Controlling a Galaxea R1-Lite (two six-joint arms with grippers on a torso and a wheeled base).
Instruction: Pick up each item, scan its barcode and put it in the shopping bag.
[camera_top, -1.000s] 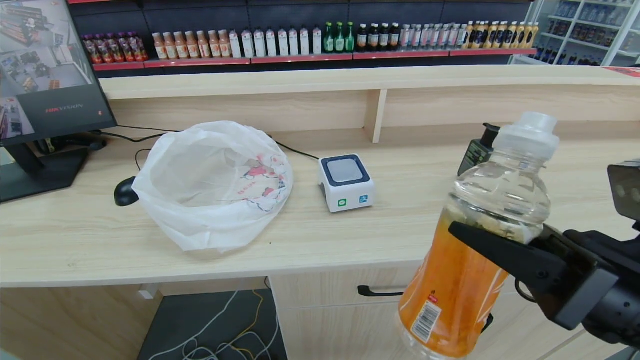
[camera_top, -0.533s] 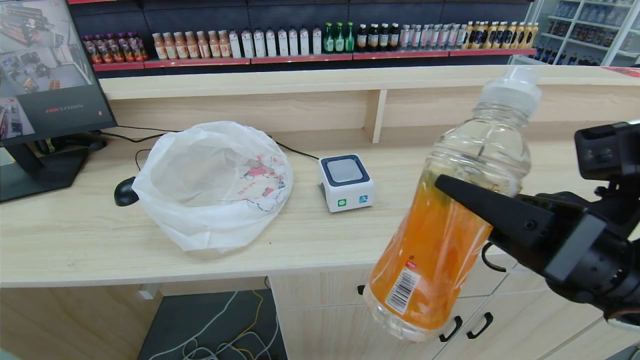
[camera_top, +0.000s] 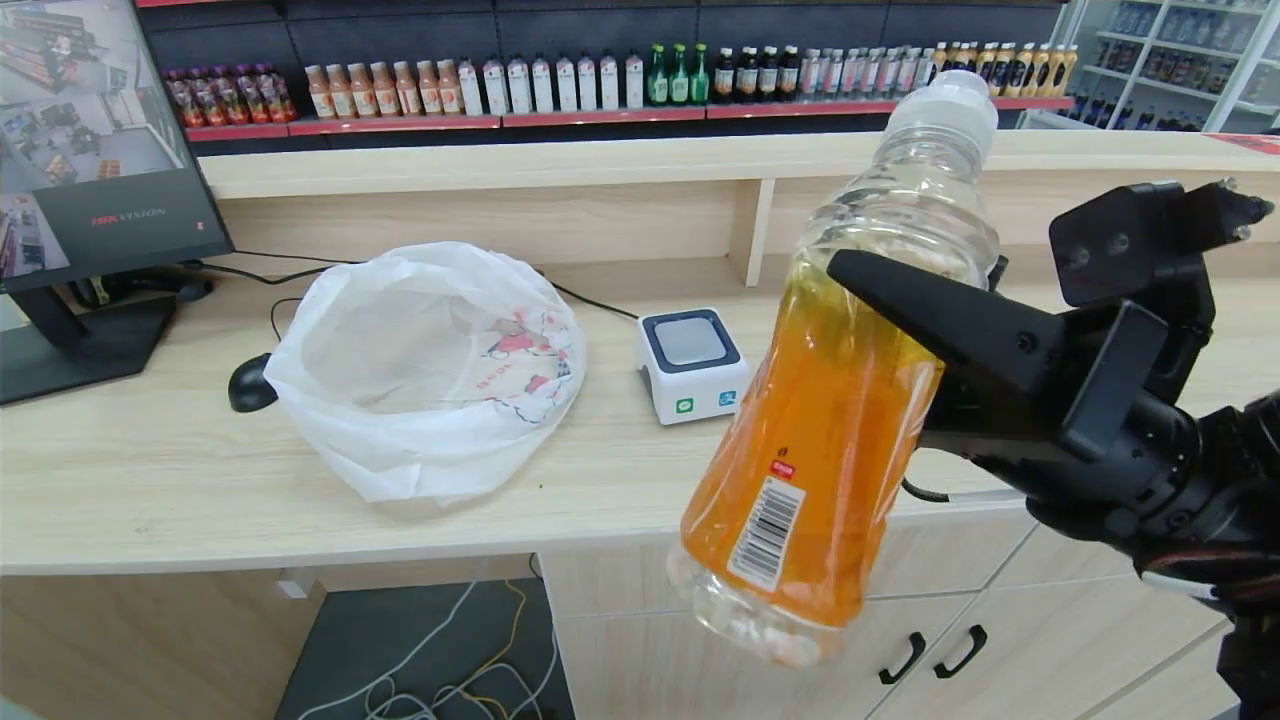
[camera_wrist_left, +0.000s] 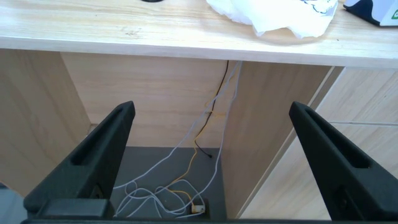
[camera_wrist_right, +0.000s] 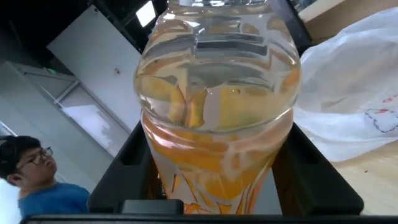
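Bottle (camera_top: 840, 400) of orange drink, clear plastic w/ white cap, hangs in the air before the counter's (camera_top: 150, 480) front edge, toward its right end, clamped in the right gripper (camera_top: 900, 340). It tilts, cap up and to the right, base down and to the left. Barcode (camera_top: 765, 530), on a white label low on the side nr the base, faces the head camera. The gripper's fingers (camera_top: 930, 300) grip the bottle's upper half, one black finger across the front, the other behind; the right wrist view shows it squeezed btwn the two.

Scanner (camera_top: 692, 365), a white box w/ dark-framed window facing up, stands on the counter abt midway along, left of the bottle and farther from the camera. Bag (camera_top: 420, 370), white plastic w/ red print, sits open-mouthed just left of the scanner. A black mouse (camera_top: 248, 385) lies against the bag's left side. Monitor (camera_top: 90, 150) stands at the far-left corner. Rows of shelf drinks (camera_top: 620, 80) line the wall behind the counter.

Left gripper (camera_wrist_left: 211, 162) hangs in front of the counter, a little higher than its top, fingers spread wide w/ nothing btwn them, above loose cables (camera_wrist_left: 168, 193) on the dark floor under the counter. Black drawer handles (camera_top: 925, 655) show on the counter's front, lower right.
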